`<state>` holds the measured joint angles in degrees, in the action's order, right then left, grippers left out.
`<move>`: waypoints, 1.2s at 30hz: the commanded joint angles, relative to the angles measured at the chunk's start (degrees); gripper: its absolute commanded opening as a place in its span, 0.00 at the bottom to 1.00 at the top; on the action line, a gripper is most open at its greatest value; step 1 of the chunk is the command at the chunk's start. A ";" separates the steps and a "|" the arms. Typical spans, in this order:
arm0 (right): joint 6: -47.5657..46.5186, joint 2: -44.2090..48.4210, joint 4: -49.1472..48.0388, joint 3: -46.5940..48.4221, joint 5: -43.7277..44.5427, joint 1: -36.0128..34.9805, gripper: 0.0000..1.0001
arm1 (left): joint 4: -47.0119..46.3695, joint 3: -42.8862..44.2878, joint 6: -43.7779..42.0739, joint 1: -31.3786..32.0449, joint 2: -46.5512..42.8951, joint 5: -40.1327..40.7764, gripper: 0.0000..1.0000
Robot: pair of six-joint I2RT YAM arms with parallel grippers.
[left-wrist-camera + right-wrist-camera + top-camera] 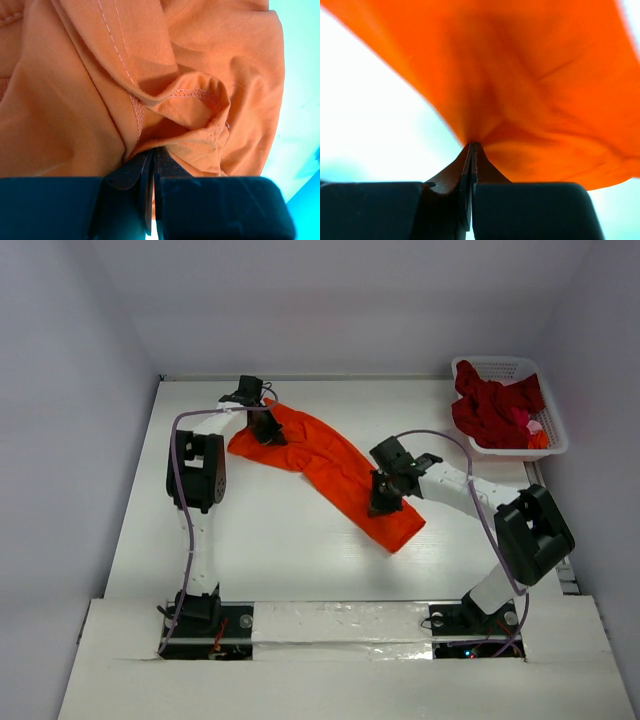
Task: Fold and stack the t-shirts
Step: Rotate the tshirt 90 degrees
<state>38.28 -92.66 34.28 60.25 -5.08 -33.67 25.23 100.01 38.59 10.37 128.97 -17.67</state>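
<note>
A bright orange-red t-shirt [335, 470] lies stretched in a long diagonal band across the table, from far left to the middle right. My left gripper [268, 430] is shut on its far left end, where bunched cloth and a stitched hem [190, 93] fold over the fingertips. At the band's near right part my right gripper [385, 502] is shut and empty just above the cloth, and the orange-red t-shirt [535, 85] lies beneath its tips. Dark crimson t-shirts [495, 408] with bits of pink are heaped in the basket.
A white lattice basket [553, 445] stands at the far right corner of the table. White walls close in the left, right and back. Both arm bases sit at the near edge, with cables looping along the arms.
</note>
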 commanded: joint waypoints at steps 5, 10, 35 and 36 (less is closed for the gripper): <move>6.01 3.80 -0.88 -0.66 0.77 -6.31 0.00 | 0.69 0.72 -2.55 -0.18 3.48 0.44 0.00; 4.97 4.25 1.74 2.32 4.63 -6.32 0.00 | -0.09 -1.82 -2.73 -0.18 1.65 0.62 0.00; 1.01 -1.64 2.02 4.88 17.56 1.50 0.00 | 1.66 -2.10 -3.61 -0.18 -1.96 0.09 0.00; 0.83 -1.82 1.93 4.70 17.48 1.50 0.00 | 1.66 -2.10 -3.61 -0.18 -2.05 0.09 0.00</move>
<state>40.38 -94.54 36.95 65.32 10.24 -32.77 23.83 99.74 36.80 10.11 129.14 -19.64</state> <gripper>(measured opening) 0.009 0.003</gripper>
